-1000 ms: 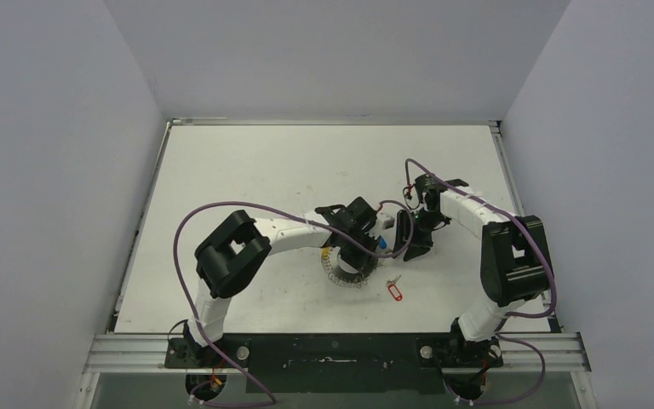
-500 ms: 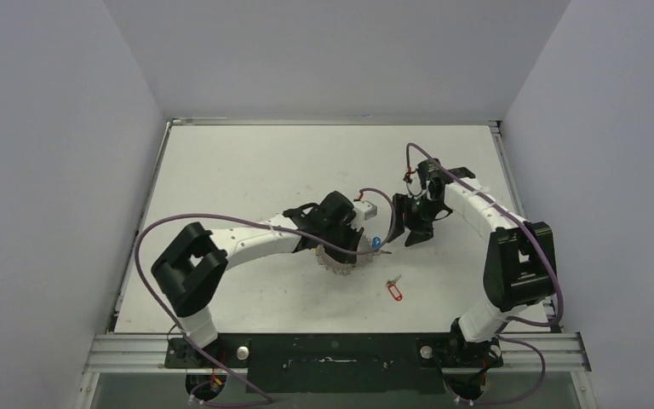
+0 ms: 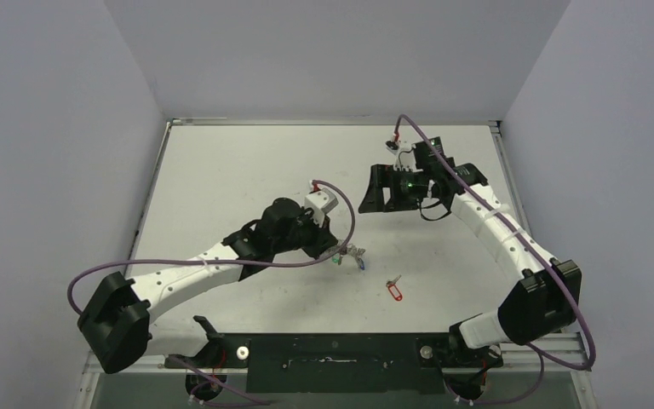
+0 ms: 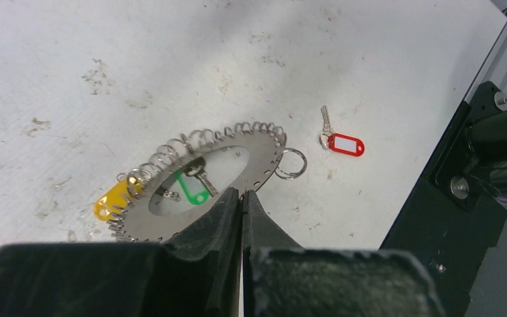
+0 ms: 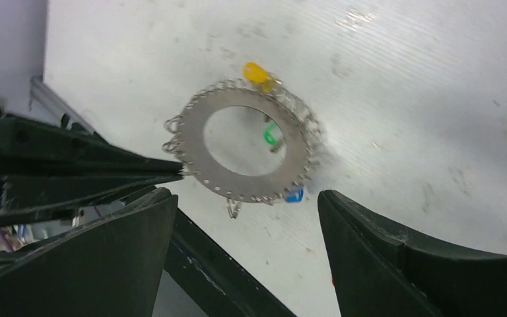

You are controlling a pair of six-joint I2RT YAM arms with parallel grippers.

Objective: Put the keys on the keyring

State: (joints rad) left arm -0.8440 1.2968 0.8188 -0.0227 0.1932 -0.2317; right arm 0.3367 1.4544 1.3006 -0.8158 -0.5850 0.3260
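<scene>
1. White table point(image 3: 221, 170): your red key point(image 4: 343, 144) lies flat toward its near edge, apart from the keyring point(image 4: 257, 158).
2. Your left gripper point(image 4: 242, 198) is pinched tight on the keyring's rim.
3. Your right gripper point(image 5: 244, 198) stands spread wide, holding nothing.
4. Blue key point(image 5: 295, 195): only a tag corner peeks past the rim; you cannot tell whether it hangs on a loop.
</scene>
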